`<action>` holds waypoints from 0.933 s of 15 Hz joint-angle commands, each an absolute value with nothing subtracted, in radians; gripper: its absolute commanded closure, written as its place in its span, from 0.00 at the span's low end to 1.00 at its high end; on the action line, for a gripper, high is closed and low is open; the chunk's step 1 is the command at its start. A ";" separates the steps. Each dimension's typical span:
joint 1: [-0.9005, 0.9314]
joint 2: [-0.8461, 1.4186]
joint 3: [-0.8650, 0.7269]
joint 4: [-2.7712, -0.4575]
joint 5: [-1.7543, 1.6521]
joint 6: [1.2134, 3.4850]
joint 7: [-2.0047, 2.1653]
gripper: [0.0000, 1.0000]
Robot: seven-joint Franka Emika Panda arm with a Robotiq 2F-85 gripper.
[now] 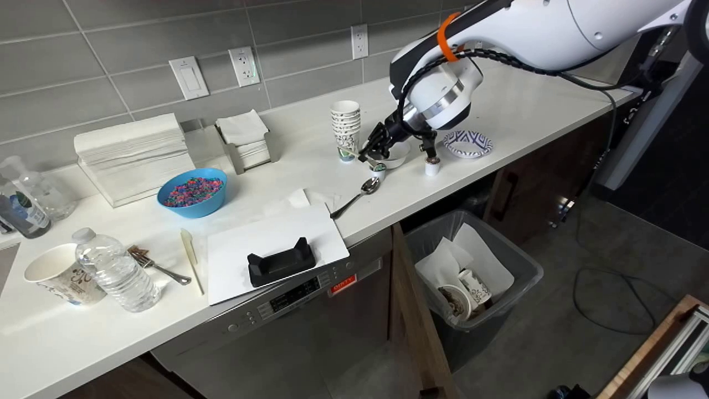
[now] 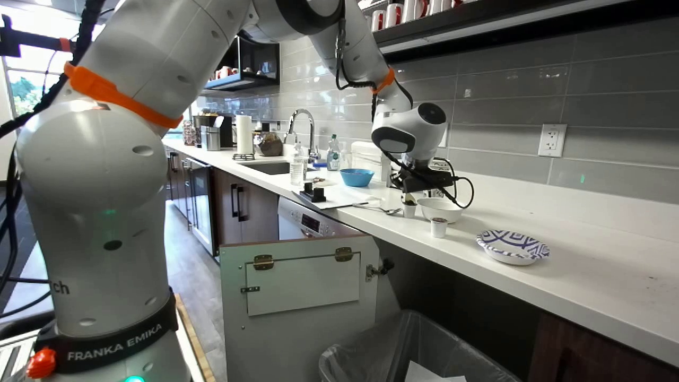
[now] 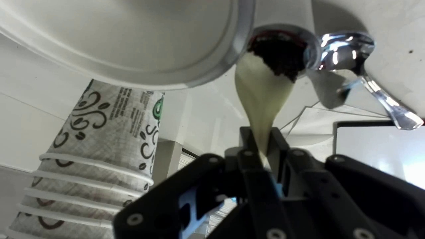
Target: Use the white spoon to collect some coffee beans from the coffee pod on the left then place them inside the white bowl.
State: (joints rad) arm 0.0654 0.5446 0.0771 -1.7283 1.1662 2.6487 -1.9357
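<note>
My gripper [image 1: 370, 157] is shut on the white spoon [image 3: 264, 89], which also shows in an exterior view [image 1: 348, 150]. The spoon's head is at the mouth of a small white coffee pod [image 3: 282, 13], against dark grounds with a ragged edge. I cannot tell how much rests on the spoon. This pod stands near the counter's front edge in both exterior views [image 1: 378, 173] [image 2: 409, 210]. The white bowl [image 2: 443, 212] is right beside it and fills the upper left of the wrist view [image 3: 159, 43]. A second pod [image 1: 432, 167] stands in front of the bowl [image 2: 438, 229].
A metal spoon [image 1: 366, 187] lies beside the pod. A stack of patterned cups [image 1: 346, 124] stands behind the gripper. A patterned plate [image 1: 468, 144], blue bowl [image 1: 199, 205] and black holder [image 1: 281, 263] are on the counter. A bin [image 1: 520, 266] stands below it, by an open cabinet door.
</note>
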 commanded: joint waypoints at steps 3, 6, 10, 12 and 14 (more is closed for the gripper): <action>0.060 0.528 0.092 -1.746 1.098 2.673 -1.867 0.96; 0.062 0.528 0.091 -1.746 1.057 2.668 -1.820 0.96; 0.062 0.526 0.090 -1.745 0.971 2.660 -1.735 0.96; 0.058 0.527 0.095 -1.740 0.925 2.654 -1.695 0.96; 0.050 0.529 0.103 -1.735 0.884 2.649 -1.661 0.96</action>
State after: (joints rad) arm 0.0649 0.5389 0.0853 -1.7272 0.9568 2.6487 -1.7289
